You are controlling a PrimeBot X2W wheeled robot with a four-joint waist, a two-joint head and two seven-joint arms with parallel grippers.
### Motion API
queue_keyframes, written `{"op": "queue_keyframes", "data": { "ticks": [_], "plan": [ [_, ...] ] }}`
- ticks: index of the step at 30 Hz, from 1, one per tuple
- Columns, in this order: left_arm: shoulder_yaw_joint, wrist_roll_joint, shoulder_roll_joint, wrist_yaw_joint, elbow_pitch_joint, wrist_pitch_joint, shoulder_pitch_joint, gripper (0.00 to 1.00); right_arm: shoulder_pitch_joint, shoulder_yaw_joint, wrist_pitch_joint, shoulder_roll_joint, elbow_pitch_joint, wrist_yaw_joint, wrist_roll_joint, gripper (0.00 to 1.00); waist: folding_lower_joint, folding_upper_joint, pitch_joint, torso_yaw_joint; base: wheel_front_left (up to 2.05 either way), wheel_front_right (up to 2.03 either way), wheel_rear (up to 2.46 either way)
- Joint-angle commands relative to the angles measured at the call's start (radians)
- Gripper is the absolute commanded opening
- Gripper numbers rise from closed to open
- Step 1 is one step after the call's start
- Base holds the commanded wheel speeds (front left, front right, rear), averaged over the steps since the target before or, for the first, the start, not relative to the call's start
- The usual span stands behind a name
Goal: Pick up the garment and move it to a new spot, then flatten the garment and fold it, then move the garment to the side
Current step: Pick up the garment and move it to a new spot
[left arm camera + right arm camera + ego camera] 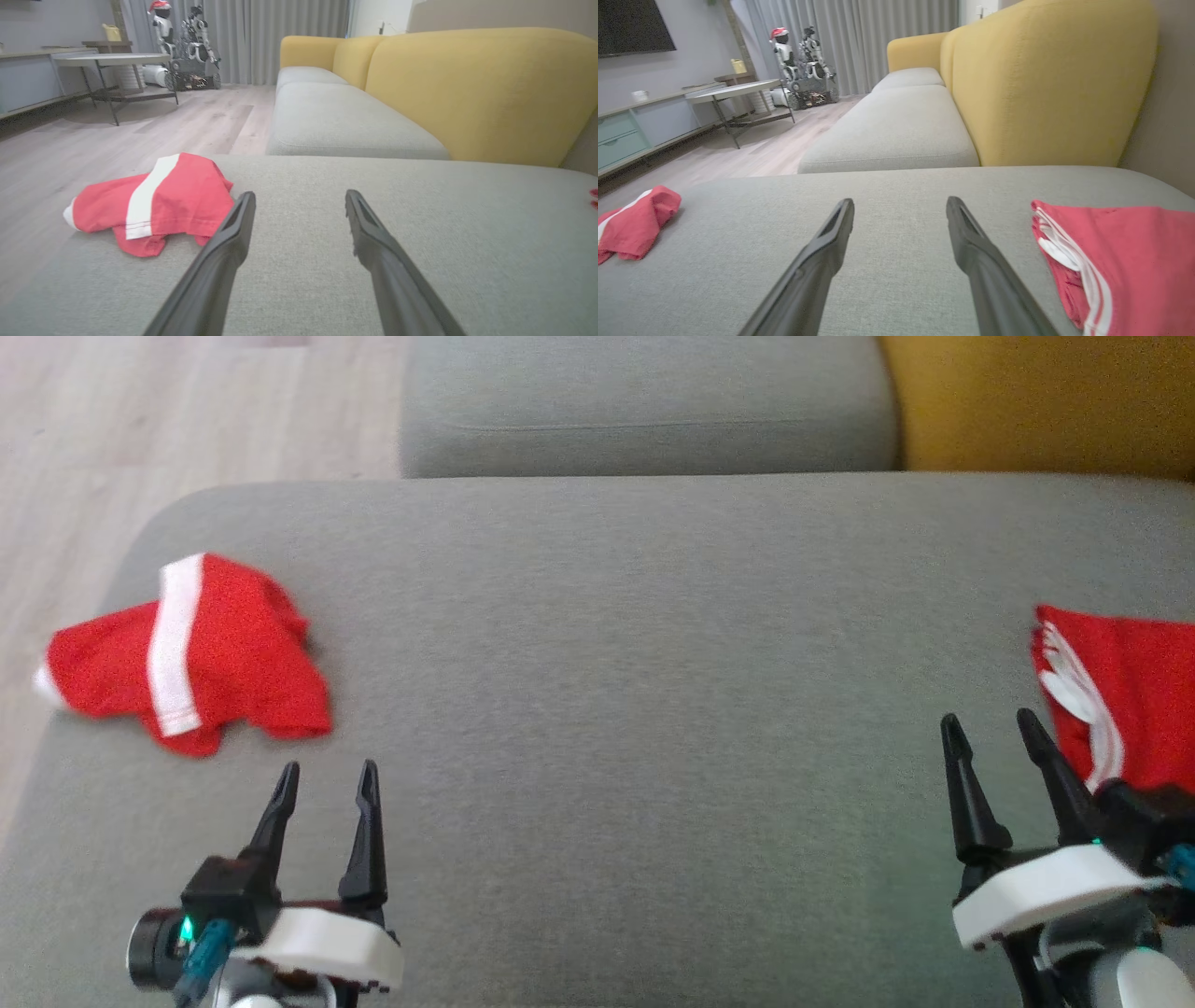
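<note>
Crumpled red garment (187, 649) w/ a white stripe lies bunched at approx. 9 o'clock in head view, on the grey seat cushion (653, 663) right by its rounded L edge, one white-tipped end reaching toward the wood floor (140, 420). Nothing touches it. L jaws sit at 7 o'clock, spread wide and empty, dark fingers (278, 812) aimed up-frame; the garment is near them at about 11 o'clock, clear of the tips. In L wrist view the same garment (154, 203) lies at 10 o'clock, just beside the L-hand finger (224, 252). R jaws at 5 o'clock in head view, also released w/ nothing between, one finger (966, 793) over bare cushion. Second red garment (1134, 695) w/ white trim lies flatter at 3 o'clock, cut by the frame edge, just beside the R fingers; in R wrist view it (1125, 261) is at 4 o'clock. Further cushion (644, 411) at 12 o'clock, yellow backrest (1046, 401) at 1 o'clock. Far off in R wrist view: round table (738, 88) and a parked robot (803, 65) by grey curtains (878, 37).
</note>
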Motion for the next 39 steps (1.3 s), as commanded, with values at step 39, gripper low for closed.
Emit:
{"op": "queue_keyframes", "data": {
  "ticks": [39],
  "plan": [
    [0.114, 0.035, -0.047, -0.058, -0.042, -0.017, -0.173, 1.0, 0.001, -0.004, 0.06, 0.02, -0.15, -0.001, -0.041, 1.0, 0.0, 0.0, 0.068, 0.316, 0.0, 0.0, 0.0]
  ]
}}
